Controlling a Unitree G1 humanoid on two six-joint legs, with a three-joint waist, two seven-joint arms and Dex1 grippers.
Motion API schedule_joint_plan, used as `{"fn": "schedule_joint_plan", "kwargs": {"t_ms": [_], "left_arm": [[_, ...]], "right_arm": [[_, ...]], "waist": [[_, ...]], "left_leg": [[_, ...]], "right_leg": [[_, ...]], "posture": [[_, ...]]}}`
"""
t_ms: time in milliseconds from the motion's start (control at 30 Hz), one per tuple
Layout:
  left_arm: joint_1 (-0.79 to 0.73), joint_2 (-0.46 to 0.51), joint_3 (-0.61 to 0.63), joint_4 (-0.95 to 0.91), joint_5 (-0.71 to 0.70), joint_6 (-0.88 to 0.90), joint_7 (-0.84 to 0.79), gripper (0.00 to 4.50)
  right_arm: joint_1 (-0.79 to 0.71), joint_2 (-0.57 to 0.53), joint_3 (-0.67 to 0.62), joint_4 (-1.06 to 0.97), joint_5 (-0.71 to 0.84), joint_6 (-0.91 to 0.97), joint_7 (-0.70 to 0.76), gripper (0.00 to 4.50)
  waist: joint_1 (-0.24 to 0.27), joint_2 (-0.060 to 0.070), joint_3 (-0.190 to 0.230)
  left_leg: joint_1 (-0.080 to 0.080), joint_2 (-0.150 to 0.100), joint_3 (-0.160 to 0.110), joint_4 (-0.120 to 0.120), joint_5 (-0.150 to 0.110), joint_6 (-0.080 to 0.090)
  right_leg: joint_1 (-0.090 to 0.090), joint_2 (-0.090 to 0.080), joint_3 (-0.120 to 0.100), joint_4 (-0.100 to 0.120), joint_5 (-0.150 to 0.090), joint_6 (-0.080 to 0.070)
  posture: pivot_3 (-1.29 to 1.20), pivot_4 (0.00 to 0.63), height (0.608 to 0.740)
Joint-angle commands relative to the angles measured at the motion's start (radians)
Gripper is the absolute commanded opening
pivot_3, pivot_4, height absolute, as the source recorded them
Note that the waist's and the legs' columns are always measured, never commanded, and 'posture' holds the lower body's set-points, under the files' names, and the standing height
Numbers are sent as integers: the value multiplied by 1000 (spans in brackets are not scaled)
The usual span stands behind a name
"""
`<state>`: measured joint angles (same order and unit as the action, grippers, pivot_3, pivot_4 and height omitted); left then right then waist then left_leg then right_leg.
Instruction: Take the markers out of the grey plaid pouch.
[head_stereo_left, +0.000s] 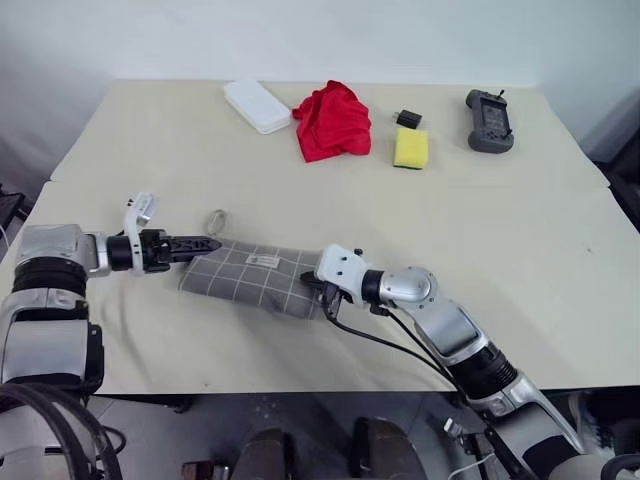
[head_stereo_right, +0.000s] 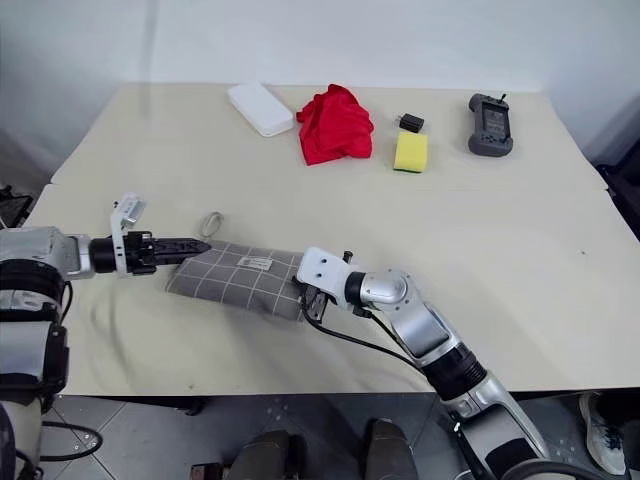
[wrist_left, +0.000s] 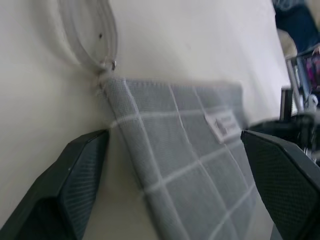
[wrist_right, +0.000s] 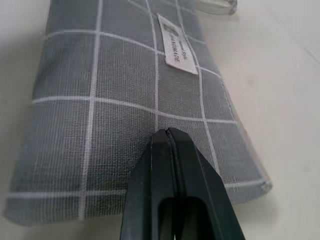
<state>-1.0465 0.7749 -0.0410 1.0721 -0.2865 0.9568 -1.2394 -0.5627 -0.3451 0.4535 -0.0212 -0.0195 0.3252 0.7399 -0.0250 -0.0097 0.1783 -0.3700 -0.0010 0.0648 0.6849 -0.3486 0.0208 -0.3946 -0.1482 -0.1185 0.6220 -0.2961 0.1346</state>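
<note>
The grey plaid pouch (head_stereo_left: 252, 273) lies flat on the beige table (head_stereo_left: 520, 240) near its front edge, with its white label (wrist_right: 174, 45) facing up. A clear ring (head_stereo_left: 217, 219) hangs off its left end. My left gripper (wrist_left: 172, 137) is open at that end, with one finger (wrist_left: 75, 175) on each side of the pouch's corner. My right gripper (wrist_right: 167, 131) is shut, and its tips rest on the fabric at the pouch's right end. No fabric is pinched between them. The markers are hidden.
Along the table's far side lie a white flat box (head_stereo_left: 257, 105), a crumpled red cloth (head_stereo_left: 331, 122), a small black plug (head_stereo_left: 408, 118), a yellow sponge block (head_stereo_left: 411, 148) and a grey handheld controller (head_stereo_left: 489, 121). Bare tabletop separates them from the pouch.
</note>
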Motion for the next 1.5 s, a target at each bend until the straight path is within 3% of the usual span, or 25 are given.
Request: {"fn": "schedule_joint_plan", "kwargs": {"t_ms": [33,300,400,633,833,967,1033,1133,1267,1333,1400,1500], "left_arm": [[-1,-47,-55,49,64,25,-30,4500],[-37,-106,-95,109,144,29,-98,4500],[-39,-110,-112,113,163,32,-135,4001],[-38,-122,-114,109,182,48,-178,1984],[9,-111,-132,-6,136,121,-356,113],[75,-107,-98,-132,69,186,-321,26],[115,-116,-10,-219,13,188,-243,26],[152,-148,216,-307,-81,81,-73,0],[195,-224,405,-449,-164,-62,126,0],[218,-315,479,-534,-160,-332,265,0],[241,-395,477,-617,-121,-615,319,0],[237,-458,344,-635,18,-943,360,0]], "right_arm": [[28,-8,9,-43,-12,4,19,21],[47,-54,-12,-46,-41,-25,34,21],[51,-70,-9,-44,-55,-50,44,0],[63,-75,-19,-38,-60,-72,47,0],[102,-96,-32,-67,-53,-91,65,0],[141,-102,-79,-115,12,-120,93,0],[188,-86,-147,-196,144,-45,126,0],[252,-87,-306,-332,327,27,125,568],[321,-156,-515,-441,528,236,80,1895],[370,-225,-652,-467,646,303,113,2711],[401,-272,-773,-450,727,346,112,3291],[390,-321,-863,-395,793,394,87,4265]], "waist": [[1,0,0],[9,1,-1],[10,1,-2],[12,1,-2],[13,1,-1],[13,1,-1],[14,1,-1],[22,0,0],[27,-2,1],[40,-2,1],[50,-2,1],[55,-2,1]], "left_leg": [[0,0,0,0,0,0],[1,-1,0,1,0,0],[1,-1,0,1,0,0],[1,-1,0,1,0,0],[0,-1,0,1,0,0],[1,0,-4,1,0,0],[0,0,-7,1,0,0],[-1,4,-10,3,0,0],[-4,6,-12,8,0,0],[-4,5,-13,10,0,1],[-4,5,-13,10,-1,1],[-5,3,-11,10,-1,1]], "right_leg": [[0,-1,0,0,0,0],[2,-1,1,0,0,0],[1,-1,1,0,0,0],[1,-1,1,0,0,0],[1,-1,1,0,0,0],[1,-1,1,0,0,0],[1,-1,2,-1,0,0],[1,-1,1,-1,0,0],[2,-2,-1,0,0,0],[3,-2,-1,-1,1,1],[3,-2,0,-1,1,1],[3,-2,0,-3,2,2]], "posture": [[0,150,740],[0,150,740],[0,150,740],[0,150,740],[0,150,740],[0,150,740],[0,150,740],[0,150,740],[0,150,740],[0,150,740],[0,150,740],[0,150,740]]}}
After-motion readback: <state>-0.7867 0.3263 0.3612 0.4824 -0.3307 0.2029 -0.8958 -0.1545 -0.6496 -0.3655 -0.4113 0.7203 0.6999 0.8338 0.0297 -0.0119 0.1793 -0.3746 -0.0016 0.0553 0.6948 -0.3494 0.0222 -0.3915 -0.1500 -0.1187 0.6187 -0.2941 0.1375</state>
